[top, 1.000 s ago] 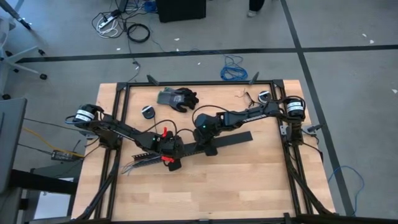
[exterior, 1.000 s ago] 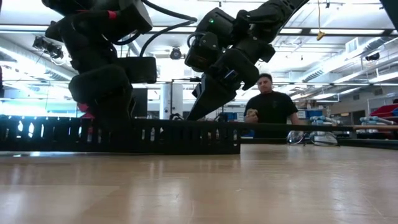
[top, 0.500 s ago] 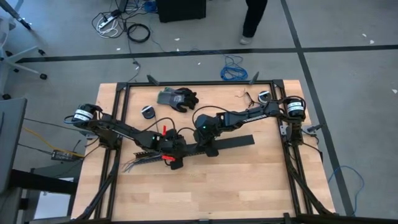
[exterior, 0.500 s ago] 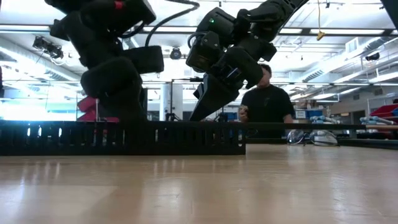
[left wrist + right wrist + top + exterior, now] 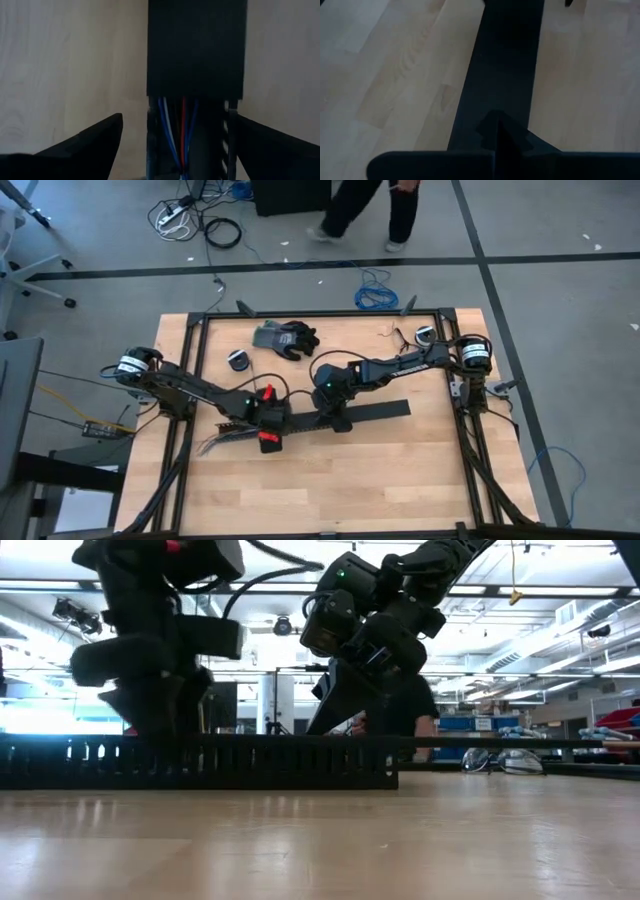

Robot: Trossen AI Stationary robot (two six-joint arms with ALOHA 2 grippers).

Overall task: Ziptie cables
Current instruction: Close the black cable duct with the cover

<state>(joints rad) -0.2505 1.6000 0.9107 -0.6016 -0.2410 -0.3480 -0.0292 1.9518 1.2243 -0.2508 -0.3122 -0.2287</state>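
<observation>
Slotted channel [image 5: 195, 130]: black, lying across the table's centre; a flat black lid [image 5: 196, 47] covers part of it.
Cables [image 5: 177, 135]: blue, white and red strands inside the channel's uncovered stretch; the splayed ends [image 5: 215, 445] spill toward 8 o'clock.
Left gripper [image 5: 175, 150]: fingers spread wide, straddling the channel, holding nothing.
Right gripper [image 5: 495, 131]: fingers closed together, seemingly pressing on the lid.

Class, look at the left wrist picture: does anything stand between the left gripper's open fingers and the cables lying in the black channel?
Partly. The left gripper straddles the slotted channel, whose walls flank the cables. Farther along, a black cover hides them; the nearer stretch lies uncovered.
</observation>
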